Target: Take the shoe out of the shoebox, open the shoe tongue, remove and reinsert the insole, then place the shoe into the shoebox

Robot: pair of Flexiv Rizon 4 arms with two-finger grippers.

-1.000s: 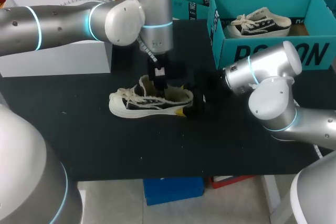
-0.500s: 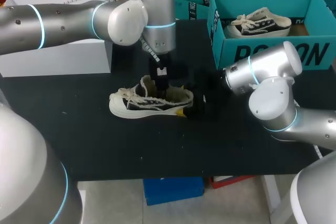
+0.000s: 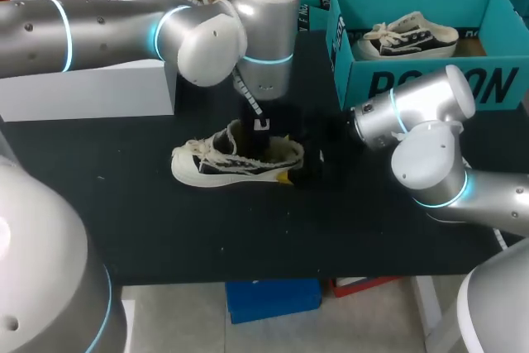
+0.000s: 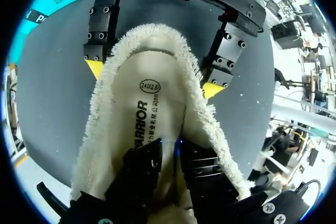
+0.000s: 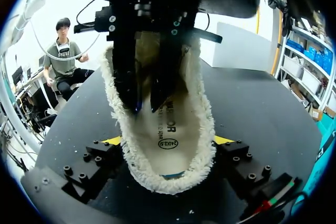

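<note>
The black counter (image 3: 149, 229) carries the teal cardboard shoebox (image 3: 372, 80) at two o'clock of the cream canvas shoe with a frayed collar (image 3: 207, 167), which lies out of it, toe toward nine. The right hand (image 4: 153, 79) clamps the heel from both sides, likely to steady it. The left hand (image 5: 146, 107) is down inside the opening, on the printed off-white insole (image 4: 152, 103); whether it has pinched it I cannot tell
</note>
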